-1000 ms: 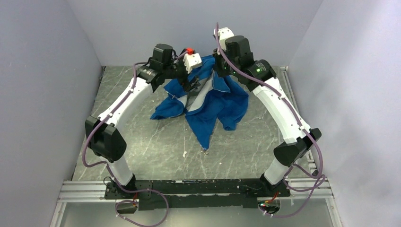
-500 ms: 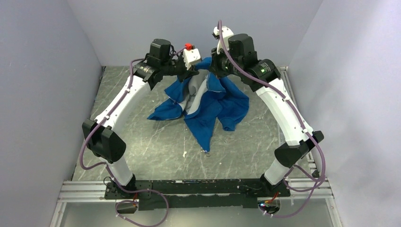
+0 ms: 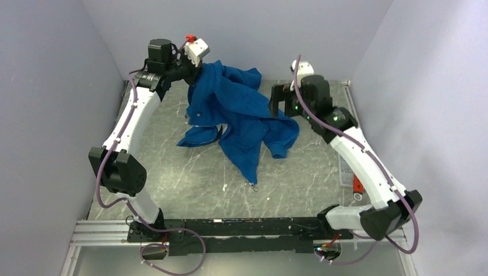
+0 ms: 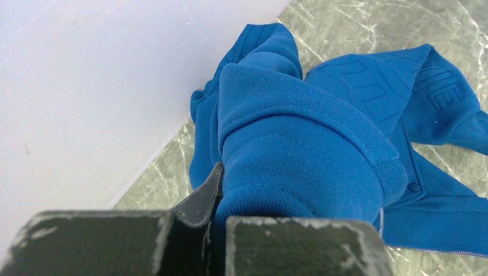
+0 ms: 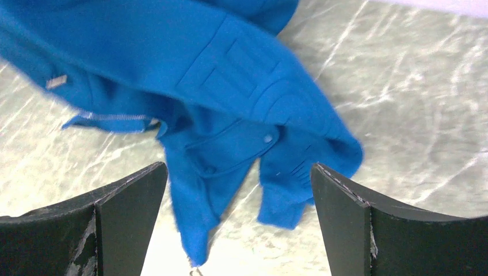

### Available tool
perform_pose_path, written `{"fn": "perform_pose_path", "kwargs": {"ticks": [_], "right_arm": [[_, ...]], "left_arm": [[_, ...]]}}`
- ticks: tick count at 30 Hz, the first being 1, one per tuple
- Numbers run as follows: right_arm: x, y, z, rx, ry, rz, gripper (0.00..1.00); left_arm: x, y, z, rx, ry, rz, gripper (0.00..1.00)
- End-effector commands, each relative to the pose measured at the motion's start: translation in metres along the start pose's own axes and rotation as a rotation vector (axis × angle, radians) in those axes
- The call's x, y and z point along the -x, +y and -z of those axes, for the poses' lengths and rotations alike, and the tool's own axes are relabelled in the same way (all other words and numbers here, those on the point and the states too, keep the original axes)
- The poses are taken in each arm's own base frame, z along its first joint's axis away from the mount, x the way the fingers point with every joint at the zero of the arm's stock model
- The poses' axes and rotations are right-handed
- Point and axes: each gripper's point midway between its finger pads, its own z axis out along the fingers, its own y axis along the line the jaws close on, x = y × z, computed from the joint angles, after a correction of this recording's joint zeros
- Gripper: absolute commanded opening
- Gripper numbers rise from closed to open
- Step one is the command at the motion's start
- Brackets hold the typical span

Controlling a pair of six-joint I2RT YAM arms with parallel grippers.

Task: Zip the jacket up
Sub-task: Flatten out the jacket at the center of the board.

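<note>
The bright-blue jacket [image 3: 241, 109] hangs bunched from my left gripper [image 3: 193, 73], which holds it up at the back left. Its lower part trails onto the marble table [image 3: 190, 172]. In the left wrist view my left gripper [image 4: 221, 201] is shut on a thick fold of the jacket [image 4: 299, 132]. My right gripper [image 3: 277, 101] hovers by the jacket's right side, open and empty. In the right wrist view its fingers [image 5: 132, 195] stand wide apart above the jacket [image 5: 230, 75] and touch none of it. A silvery zipper line [image 5: 112, 116] shows at the left.
The back wall [image 4: 86, 86] is close behind my left gripper. A red-handled tool [image 3: 357, 185] lies at the table's right edge. A small metal ring [image 3: 254, 185] hangs at the jacket's lowest tip.
My right gripper has opened, let go of the jacket and drawn back to the right and down. My left gripper moved up and left and shut on the jacket. The pale lining no longer shows.
</note>
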Motion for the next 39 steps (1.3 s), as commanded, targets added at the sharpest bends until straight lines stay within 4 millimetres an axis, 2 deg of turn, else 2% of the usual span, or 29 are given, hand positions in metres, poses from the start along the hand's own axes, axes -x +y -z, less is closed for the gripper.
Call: {"fn": "perform_pose_path", "kwargs": {"ticks": [1,6,8,10,12,16,18,22,23,25,29,30,32,33,34,39], "right_arm": [[-0.031,0.048,-0.006,0.140,-0.034,-0.021,1.00],[-0.096,0.094,-0.024,0.202,0.035,0.036,1.00],[-0.112,0.102,-0.039,0.204,0.058,0.042,1.00],[-0.119,0.112,-0.055,0.208,0.053,0.060,1.00],[-0.113,0.130,-0.067,0.221,0.021,0.085,1.00],[-0.099,0.179,-0.089,0.222,-0.062,0.223,1.00],[-0.093,0.194,-0.102,0.201,-0.100,0.277,1.00],[-0.086,0.203,-0.137,0.095,-0.131,0.342,0.99],[-0.085,0.200,-0.143,0.057,-0.138,0.353,0.96],[-0.070,0.192,-0.150,-0.029,-0.196,0.331,0.88],[-0.043,0.169,-0.136,-0.132,-0.274,0.337,0.52],[-0.038,0.165,-0.128,-0.137,-0.290,0.342,0.41],[-0.023,0.153,-0.110,-0.160,-0.327,0.328,0.09],[-0.012,0.145,-0.098,-0.178,-0.349,0.313,0.00],[-0.004,0.136,-0.086,-0.191,-0.371,0.303,0.00],[0.066,0.083,-0.002,-0.205,-0.497,0.196,0.00]], "left_arm": [[0.062,0.005,0.033,0.081,-0.151,-0.073,0.00],[0.068,0.010,0.039,0.093,-0.159,-0.053,0.00],[0.072,0.012,0.042,0.095,-0.166,-0.045,0.00],[0.078,0.011,0.045,0.096,-0.178,-0.044,0.00],[0.084,0.010,0.049,0.096,-0.193,-0.041,0.00],[0.089,0.008,0.053,0.093,-0.200,-0.026,0.00],[0.091,0.007,0.056,0.092,-0.203,-0.020,0.00],[0.095,0.006,0.062,0.101,-0.212,-0.023,0.00],[0.097,0.006,0.064,0.106,-0.214,-0.023,0.00],[0.098,0.007,0.068,0.121,-0.211,-0.023,0.00],[0.100,0.014,0.074,0.159,-0.209,-0.013,0.00],[0.102,0.015,0.076,0.168,-0.210,-0.011,0.00],[0.107,0.018,0.080,0.186,-0.216,-0.010,0.00],[0.109,0.019,0.082,0.195,-0.220,-0.012,0.00],[0.112,0.021,0.084,0.204,-0.223,-0.019,0.01],[0.122,0.029,0.096,0.268,-0.243,-0.057,0.06]]}}
